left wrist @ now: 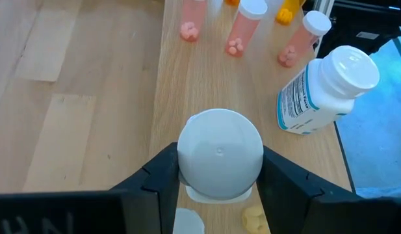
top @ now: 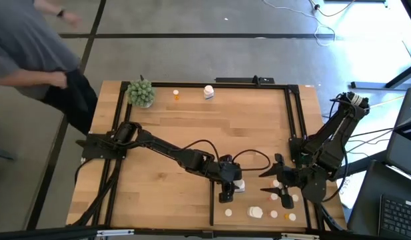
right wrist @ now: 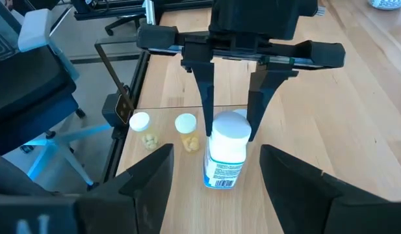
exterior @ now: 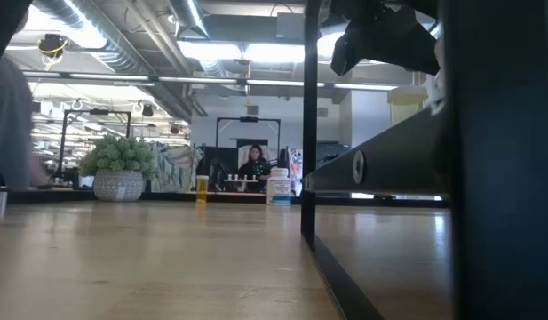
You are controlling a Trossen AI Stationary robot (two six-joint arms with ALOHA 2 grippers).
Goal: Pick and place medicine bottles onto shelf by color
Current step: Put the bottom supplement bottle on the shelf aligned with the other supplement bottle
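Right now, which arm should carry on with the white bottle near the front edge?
Left. Its gripper already straddles the white bottle, a finger on each side. The right gripper stands open beside it, holding nothing.

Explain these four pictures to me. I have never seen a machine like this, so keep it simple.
Two dark robot arms work at a wooden table. One picture looks straight down, one looks level across the tabletop, and two come from cameras on the arms' wrists. The left gripper has its fingers against both sides of a white bottle seen from above, near the table's front edge. The right gripper waits open beside it, facing the same white bottle. Small orange bottles stand nearby. At the far edge sit a green plant, one orange bottle and one white bottle.
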